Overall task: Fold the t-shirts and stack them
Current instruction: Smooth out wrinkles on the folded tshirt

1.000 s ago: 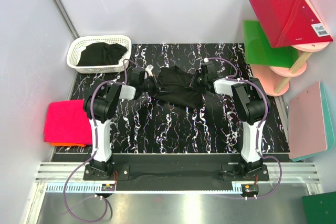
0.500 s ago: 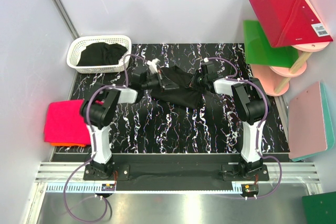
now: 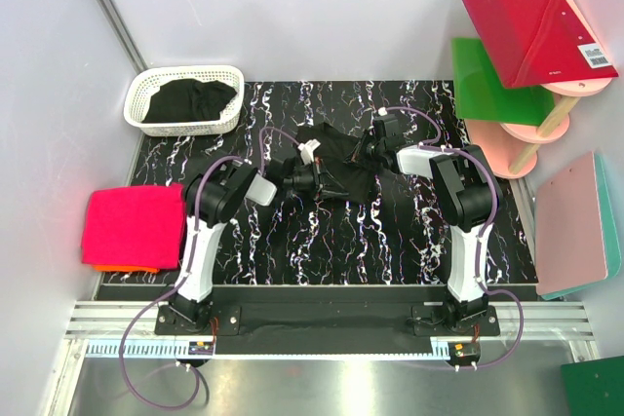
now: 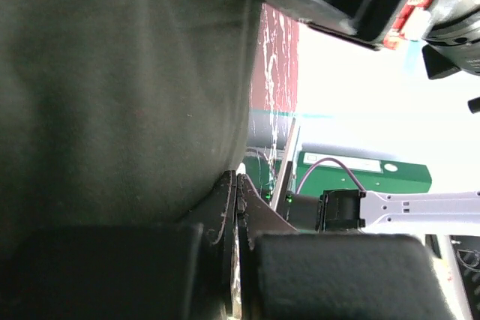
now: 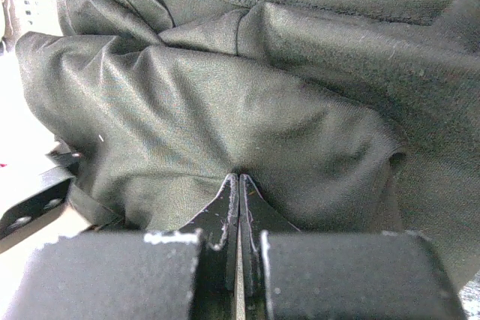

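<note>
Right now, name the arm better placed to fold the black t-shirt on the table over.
Left, probably. The left pincer, shut on the black t-shirt, reaches in over it and can lay its edge down; the right pincer pinches the right side, anchoring.

We see a white lattice basket (image 3: 182, 128) well left of the left pincer (image 3: 314, 170). Right of the right pincer (image 3: 365, 151), a red board (image 3: 531, 31) and a green board (image 3: 483, 80) rest on a pink stand (image 3: 509, 159); a pale pink board (image 3: 575, 221) lies nearer us.
</note>
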### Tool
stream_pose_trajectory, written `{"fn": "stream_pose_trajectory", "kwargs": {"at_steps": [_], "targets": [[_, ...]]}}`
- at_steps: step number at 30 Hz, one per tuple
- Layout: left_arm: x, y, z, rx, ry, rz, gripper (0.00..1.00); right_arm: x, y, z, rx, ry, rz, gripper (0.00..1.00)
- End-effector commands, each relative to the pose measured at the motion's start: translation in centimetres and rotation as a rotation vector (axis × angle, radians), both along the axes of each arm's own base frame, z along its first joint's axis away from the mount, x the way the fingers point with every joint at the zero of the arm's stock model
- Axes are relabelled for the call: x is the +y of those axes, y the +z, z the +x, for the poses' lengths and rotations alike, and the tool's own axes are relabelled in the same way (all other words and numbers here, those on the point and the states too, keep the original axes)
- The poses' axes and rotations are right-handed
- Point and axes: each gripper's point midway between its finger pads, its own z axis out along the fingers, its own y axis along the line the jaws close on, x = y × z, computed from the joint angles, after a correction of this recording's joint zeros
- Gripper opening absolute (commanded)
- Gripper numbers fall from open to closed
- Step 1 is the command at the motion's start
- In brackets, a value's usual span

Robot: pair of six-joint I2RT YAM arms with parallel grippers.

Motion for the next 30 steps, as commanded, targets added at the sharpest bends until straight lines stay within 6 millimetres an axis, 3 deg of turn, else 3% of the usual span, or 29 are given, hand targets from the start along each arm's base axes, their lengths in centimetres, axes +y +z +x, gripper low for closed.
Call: {"fn": "stream_pose_trajectory", "kwargs": {"at_steps": [1, 2, 7, 9, 13, 17, 21, 26, 29, 30], "targets": [[-0.5, 8.3, 1.6, -0.264, -0.037, -0.039, 0.00, -0.3, -0.9, 0.0, 0.014, -0.003, -0.041, 0.00], [-0.2, 8.0, 1.9, -0.236, -0.018, 0.011, 0.00, -0.3, -0.9, 0.0, 0.014, -0.005, -0.041, 0.00], [1.3, 11.3, 5.6, -0.325, 0.055, 0.046, 0.00, -0.3, -1.1, -0.1, 0.017, -0.003, -0.042, 0.00], [1.8, 11.2, 7.0, -0.320, 0.076, 0.056, 0.00, -0.3, -1.3, -0.1, 0.021, -0.005, -0.044, 0.00], [2.1, 8.5, 10.6, -0.243, 0.077, 0.101, 0.00, -0.4, -1.3, -0.1, 0.021, -0.004, -0.041, 0.00], [2.0, 5.8, 12.4, -0.181, 0.090, 0.135, 0.00, -0.4, -1.2, -0.1, 0.019, -0.005, -0.042, 0.00], [2.5, 1.8, 14.7, -0.107, 0.145, 0.210, 0.00, -0.1, -1.2, -0.2, 0.024, 0.002, -0.031, 0.00], [2.9, 1.5, 17.7, -0.119, 0.198, 0.316, 0.00, -0.2, -1.1, -0.4, 0.023, 0.006, -0.032, 0.00], [3.6, 2.6, 19.2, -0.162, 0.243, 0.350, 0.00, -0.2, -1.3, -0.6, 0.025, 0.006, -0.031, 0.01], [4.0, 3.9, 19.7, -0.182, 0.258, 0.341, 0.00, -0.2, -1.2, -0.6, 0.024, 0.005, -0.029, 0.01]]}}
